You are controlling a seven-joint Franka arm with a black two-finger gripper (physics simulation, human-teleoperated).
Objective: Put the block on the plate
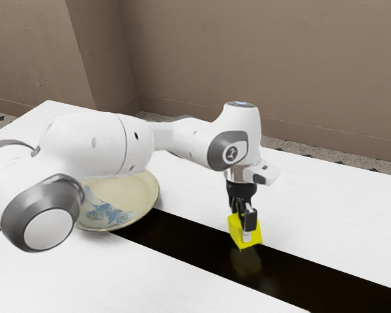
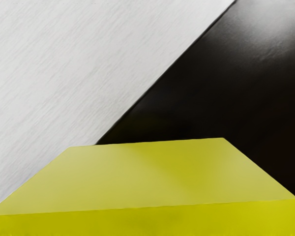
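As you are looking at the exterior view, taking its top as twelve o'clock, your arm (image 1: 93, 145) is coming in from nine o'clock and bending down at the hand, so your gripper (image 1: 243, 228) is pointing toward six. The yellow block (image 1: 235, 231) is sitting right at the gripper's lower end, and part of the gripper is covering the block's near side. You are not getting a clear enough look at both sides of the block, so I cannot tell whether the fingers are spread or pinching it.

Beneath the block, toward six o'clock, its yellowish reflection is showing in the glossy black strip (image 1: 190, 242); whether the block is resting there or hanging just above, I cannot tell. The strip is crossing the white table (image 1: 326, 202) on a slant, running from between nine and ten o'clock to between three and four.

Well apart from the block, between nine and ten o'clock from it, the cream plate (image 1: 141, 199) with its blue pattern is lying partly behind your arm. The block is not sitting on it. Behind the table, toward twelve, a brown wall (image 1: 267, 65) is standing.

In the wrist view, you are seeing the block's flat upper face close to the camera, with white tabletop and black strip meeting beyond it.
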